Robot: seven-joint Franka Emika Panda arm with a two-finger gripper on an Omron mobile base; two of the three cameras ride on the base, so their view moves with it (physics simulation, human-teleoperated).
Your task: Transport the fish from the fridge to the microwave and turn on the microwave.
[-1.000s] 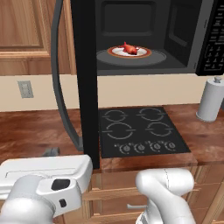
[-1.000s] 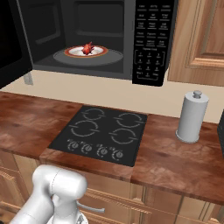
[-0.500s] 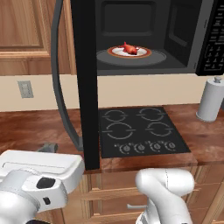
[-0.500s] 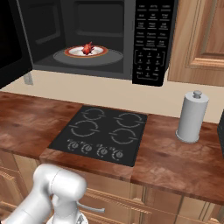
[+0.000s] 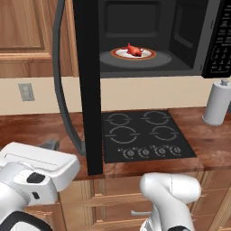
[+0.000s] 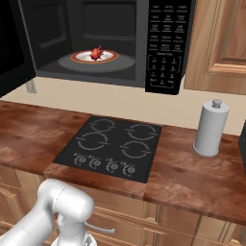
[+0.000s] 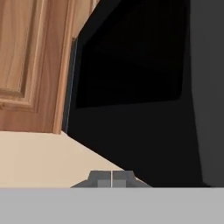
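Hand view: claw (image 7: 112,178) fully closed, empty, near microwave (image 7: 131,87) door.

No legible text, even on microwave (image 6: 120,43) keypad (image 6: 166,45).

I see the red-orange fish (image 5: 132,48) lying on a plate inside the microwave (image 5: 189,40). The black microwave's door (image 5: 88,85) stands wide open.

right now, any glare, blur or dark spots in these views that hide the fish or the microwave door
Left base view: sharp and evenly lit, the fish clear on its plate inside the microwave. Right base view: equally crisp, no glare on the keypad. Hand view: the open door is a near-black mass with little detail, and the gripper tips are shut.
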